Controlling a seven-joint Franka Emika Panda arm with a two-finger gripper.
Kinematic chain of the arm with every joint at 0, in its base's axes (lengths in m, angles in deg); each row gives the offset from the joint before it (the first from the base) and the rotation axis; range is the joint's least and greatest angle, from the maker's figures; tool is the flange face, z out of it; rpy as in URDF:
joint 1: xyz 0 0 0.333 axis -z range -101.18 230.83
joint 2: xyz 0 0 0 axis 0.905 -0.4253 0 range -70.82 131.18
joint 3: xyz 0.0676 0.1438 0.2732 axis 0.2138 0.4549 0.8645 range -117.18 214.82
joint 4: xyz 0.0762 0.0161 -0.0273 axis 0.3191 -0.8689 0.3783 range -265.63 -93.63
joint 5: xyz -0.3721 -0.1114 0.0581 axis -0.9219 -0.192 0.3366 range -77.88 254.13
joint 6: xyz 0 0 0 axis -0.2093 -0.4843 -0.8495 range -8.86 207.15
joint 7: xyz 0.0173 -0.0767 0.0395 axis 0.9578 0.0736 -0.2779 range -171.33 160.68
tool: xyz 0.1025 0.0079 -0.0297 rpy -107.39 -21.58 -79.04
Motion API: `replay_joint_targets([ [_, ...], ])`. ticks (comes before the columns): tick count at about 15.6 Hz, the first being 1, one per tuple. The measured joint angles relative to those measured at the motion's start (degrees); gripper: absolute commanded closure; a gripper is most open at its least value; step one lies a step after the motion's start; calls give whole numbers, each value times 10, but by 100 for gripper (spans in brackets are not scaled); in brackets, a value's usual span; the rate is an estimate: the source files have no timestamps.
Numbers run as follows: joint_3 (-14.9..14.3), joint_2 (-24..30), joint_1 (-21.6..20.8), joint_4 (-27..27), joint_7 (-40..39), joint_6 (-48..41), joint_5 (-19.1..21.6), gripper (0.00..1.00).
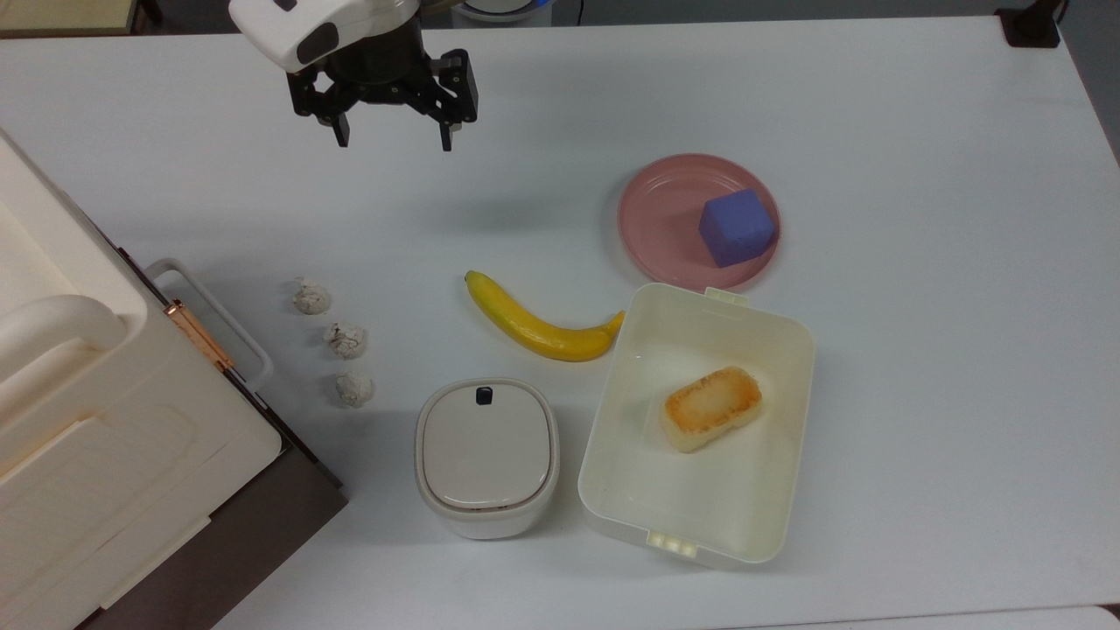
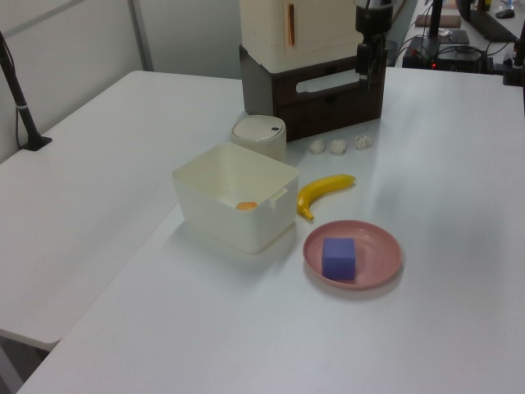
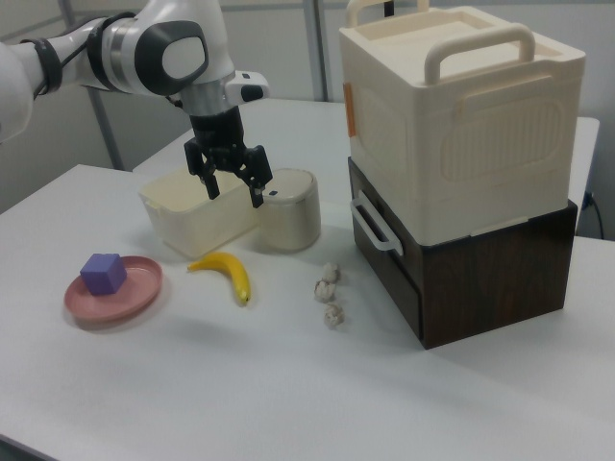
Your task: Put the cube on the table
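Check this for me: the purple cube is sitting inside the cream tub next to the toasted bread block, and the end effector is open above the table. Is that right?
Not quite. The cube sits on the pink plate, not inside the cream tub; the tub holds just the toasted bread block. The top view shows this plainly. The rest stands: the end effector is open above the table.

Pale partition wall (image 2: 82, 37), second white desk (image 2: 74, 189).

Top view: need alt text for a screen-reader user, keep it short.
A blue-purple cube sits on a pink plate on a white table, while the robot's open gripper hangs far off toward the top view's upper left. Below the plate lie a banana, an open cream tub holding a toasted bread-like block, and a small lidded container.
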Motion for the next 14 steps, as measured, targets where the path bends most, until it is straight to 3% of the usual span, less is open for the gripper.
replay_joint_targets([
  [14,0,1,0,0,39,-1,0,0],
])
